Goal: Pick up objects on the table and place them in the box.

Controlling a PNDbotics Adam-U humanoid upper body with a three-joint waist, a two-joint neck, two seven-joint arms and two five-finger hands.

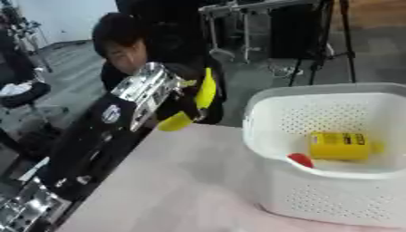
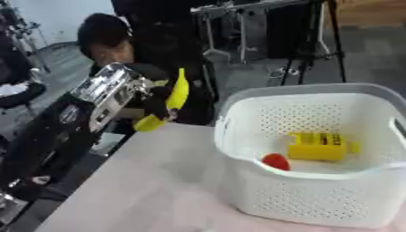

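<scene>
My left arm comes in from the lower left of the frame and rises toward the upper middle-left, black with a silver wrist section. My left hand (image 1: 187, 105) is raised above the far left edge of the desk (image 1: 182, 181), and its fingers (image 2: 161, 100) are curled round a banana (image 1: 205, 93), yellow and curved, standing roughly upright with its upper end above my hand and its lower end showing below it. The banana is off the desk surface, held in the air, well to the left of the basket (image 1: 333, 199). The basket is white, perforated, with a rounded rim, and stands on the desk at the right of the frame. Inside it, on the bottom, lies a yellow bottle (image 1: 339, 145) with dark print, and just left of that a small red round thing (image 2: 275, 161), close against the near wall; what it is I cannot tell. My right hand shows in neither view. A person in dark clothes is behind my left hand at the upper left, not touching the banana as far as I can see.
</scene>
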